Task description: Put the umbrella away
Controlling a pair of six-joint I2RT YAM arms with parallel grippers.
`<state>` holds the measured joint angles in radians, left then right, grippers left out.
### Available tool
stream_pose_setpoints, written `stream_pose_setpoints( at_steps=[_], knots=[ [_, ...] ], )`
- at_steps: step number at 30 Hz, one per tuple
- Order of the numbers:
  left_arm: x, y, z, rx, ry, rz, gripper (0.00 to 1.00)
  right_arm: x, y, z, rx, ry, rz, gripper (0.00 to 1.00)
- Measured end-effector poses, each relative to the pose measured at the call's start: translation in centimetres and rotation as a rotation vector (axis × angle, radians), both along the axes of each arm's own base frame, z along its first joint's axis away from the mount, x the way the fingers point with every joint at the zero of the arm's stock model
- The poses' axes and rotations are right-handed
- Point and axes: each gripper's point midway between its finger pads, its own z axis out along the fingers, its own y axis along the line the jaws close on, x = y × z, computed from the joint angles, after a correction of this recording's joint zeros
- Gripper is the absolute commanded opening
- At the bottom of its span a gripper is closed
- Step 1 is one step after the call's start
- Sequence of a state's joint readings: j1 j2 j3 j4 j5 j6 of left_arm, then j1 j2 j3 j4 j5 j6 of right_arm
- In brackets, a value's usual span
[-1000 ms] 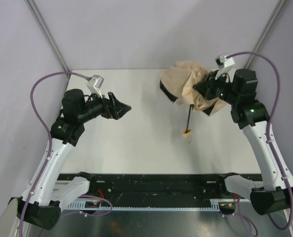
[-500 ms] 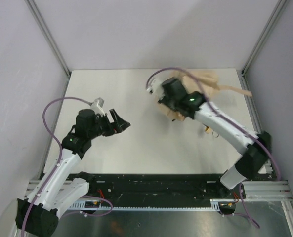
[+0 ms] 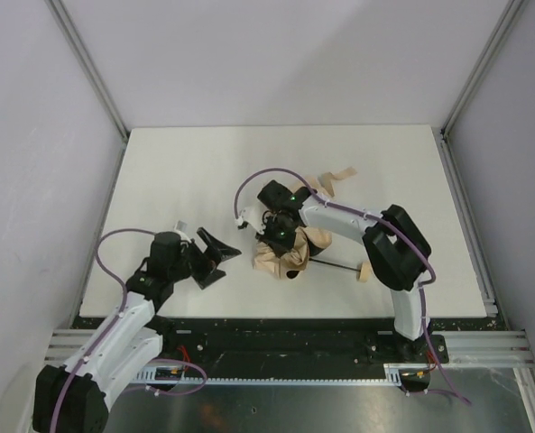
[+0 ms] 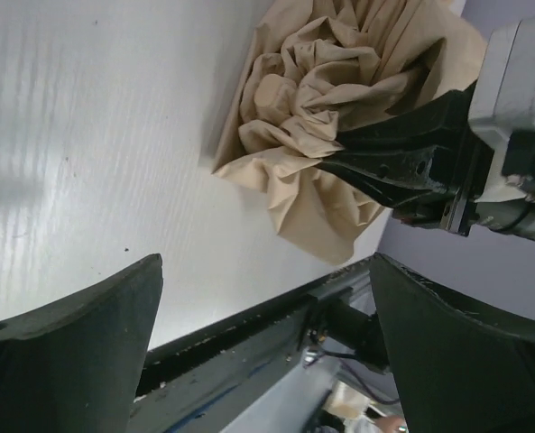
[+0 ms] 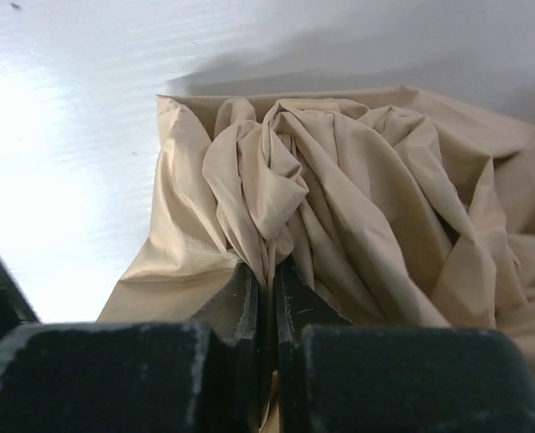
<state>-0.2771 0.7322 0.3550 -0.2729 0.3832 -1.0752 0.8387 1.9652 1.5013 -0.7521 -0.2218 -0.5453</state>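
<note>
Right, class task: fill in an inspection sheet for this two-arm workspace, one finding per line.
Surface: white table, no spills seen.
Job's things: umbrella, tan canopy bunched, black shaft and wooden handle pointing right.
Clutter: nothing seen.
Grippers: left gripper, jaws wide open, empty; right gripper, jaws shut on a canopy fold.
Cables: purple cables loop off both arms.
Surroundings: pale walls, metal frame posts, rail at near edge.
</note>
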Motion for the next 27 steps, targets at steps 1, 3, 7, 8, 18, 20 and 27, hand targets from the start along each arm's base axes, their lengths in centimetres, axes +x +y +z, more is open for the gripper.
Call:
stream_pose_setpoints(
  at_steps=[1, 3, 7, 8, 18, 20, 27],
  knots=[
    [-0.2, -0.2, -0.3, -0.026, 0.02, 0.004, 0.99, -0.4, 0.3, -0.4, 0.022, 0.045, 0.004, 0.0],
    [-0.4, -0.7, -0.5, -0.081, 0.049, 0.016, 0.99, -0.9, 0.7, -0.9, 0.068, 0.13, -0.001, 0.0],
    [-0.4, -1.4, -0.6, -0.193, 0.089, 0.048, 1.0, -1.0, 1.0, -1.0, 0.151, 0.256, -0.022, 0.0],
    [-0.4, -1.6, -0.7, -0.223, 0.103, 0.06, 1.0, -0.9, 0.9, -1.0, 0.174, 0.289, -0.03, 0.0],
    [-0.8, -5.6, 0.2, -0.374, 0.177, 0.094, 0.99, -1.3, 0.6, -0.8, 0.345, 0.505, -0.087, 0.0],
    [-0.8, -6.5, -0.3, -0.377, 0.205, 0.107, 0.99, -1.6, 0.7, -0.9, 0.356, 0.52, -0.086, 0.0],
    [0.1, -6.8, -5.4, -0.262, 0.333, 0.211, 0.99, -1.8, 1.1, -0.8, 0.388, 0.541, -0.086, 0.0]
  ],
)
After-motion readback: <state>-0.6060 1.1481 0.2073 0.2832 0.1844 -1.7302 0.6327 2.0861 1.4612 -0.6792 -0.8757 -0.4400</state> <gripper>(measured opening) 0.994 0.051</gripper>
